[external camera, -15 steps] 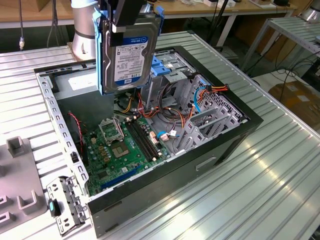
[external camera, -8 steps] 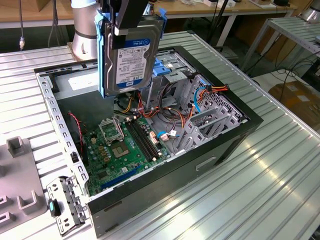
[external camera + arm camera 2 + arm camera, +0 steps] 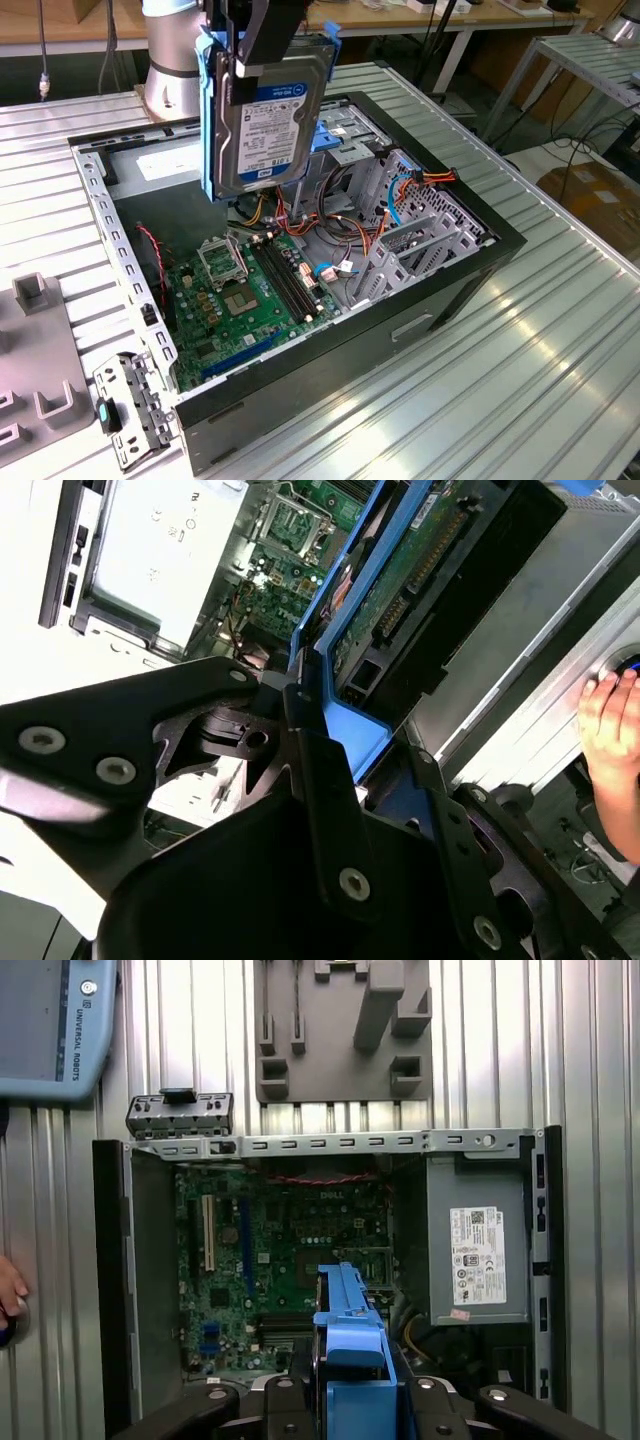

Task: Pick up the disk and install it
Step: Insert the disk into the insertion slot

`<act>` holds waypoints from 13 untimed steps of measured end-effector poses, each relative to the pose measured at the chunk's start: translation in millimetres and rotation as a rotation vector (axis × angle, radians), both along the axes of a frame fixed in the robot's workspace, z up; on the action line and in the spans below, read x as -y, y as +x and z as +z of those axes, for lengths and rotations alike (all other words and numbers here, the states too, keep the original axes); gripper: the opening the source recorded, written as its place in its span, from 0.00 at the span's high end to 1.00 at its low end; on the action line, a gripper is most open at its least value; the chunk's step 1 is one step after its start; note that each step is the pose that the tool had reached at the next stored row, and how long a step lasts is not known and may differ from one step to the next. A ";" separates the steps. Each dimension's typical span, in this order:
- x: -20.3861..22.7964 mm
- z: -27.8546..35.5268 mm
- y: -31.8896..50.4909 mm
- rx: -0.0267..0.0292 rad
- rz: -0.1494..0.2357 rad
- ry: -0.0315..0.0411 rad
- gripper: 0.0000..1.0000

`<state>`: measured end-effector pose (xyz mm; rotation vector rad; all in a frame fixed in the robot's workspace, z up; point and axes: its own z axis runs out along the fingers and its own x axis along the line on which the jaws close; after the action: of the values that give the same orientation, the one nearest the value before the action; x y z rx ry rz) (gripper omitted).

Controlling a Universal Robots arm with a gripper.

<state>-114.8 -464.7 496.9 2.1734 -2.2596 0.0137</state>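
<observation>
The disk [image 3: 268,115] hangs on edge above the open computer case [image 3: 480,265], its white label with a blue band facing the exterior camera and blue rails along its sides. My gripper [image 3: 258,52] is shut on its upper end, one black finger lying across the label side. In the second wrist view the disk [image 3: 420,565] shows its green circuit board and blue rail, held between my black fingers [image 3: 320,780]. In the first wrist view the disk's blue rail [image 3: 350,1325] points down over the motherboard [image 3: 290,1250].
A grey power-supply box [image 3: 478,1250] sits at one end of the case. A metal drive cage [image 3: 420,235] with orange and blue cables sits in the case's right part in the exterior view. A grey fixture plate [image 3: 345,1030], a bracket [image 3: 125,410] and a person's hand [image 3: 612,730] lie outside the case.
</observation>
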 end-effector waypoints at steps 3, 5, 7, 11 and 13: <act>5.8 0.0 0.1 0.0000 0.000 0.0000 0.63; 10.4 -0.2 1.0 0.0000 0.000 0.0001 0.63; 11.9 -0.2 5.2 0.0000 0.000 0.0000 0.63; 14.4 -0.4 19.9 0.0000 0.000 0.0000 0.63; 16.3 -0.6 23.2 0.0000 0.000 0.0000 0.63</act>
<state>-91.6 -481.0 496.3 2.1735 -2.2596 0.0137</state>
